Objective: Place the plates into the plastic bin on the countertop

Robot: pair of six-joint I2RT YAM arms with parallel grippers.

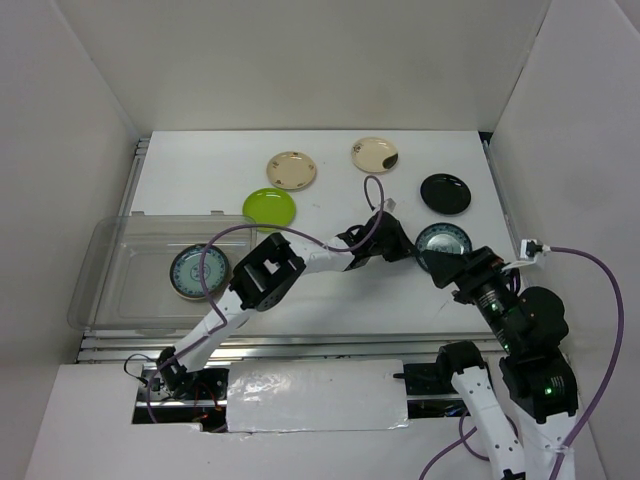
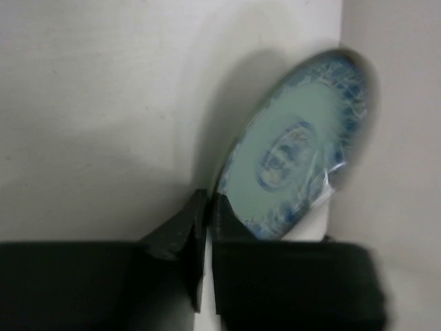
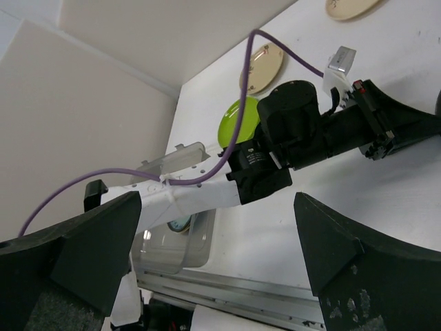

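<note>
Left gripper (image 2: 209, 203) clamps the blue-grey plate (image 2: 296, 148) by its rim only, so I'd swing slowly to the left-edge plastic bin (image 1: 120, 250).

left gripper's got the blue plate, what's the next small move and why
Probably raise it slightly, then swing left. The left gripper is shut on the rim of the tilted blue-grey plate, so the grasp looks made, and the plastic bin sits well off to the left.
</note>
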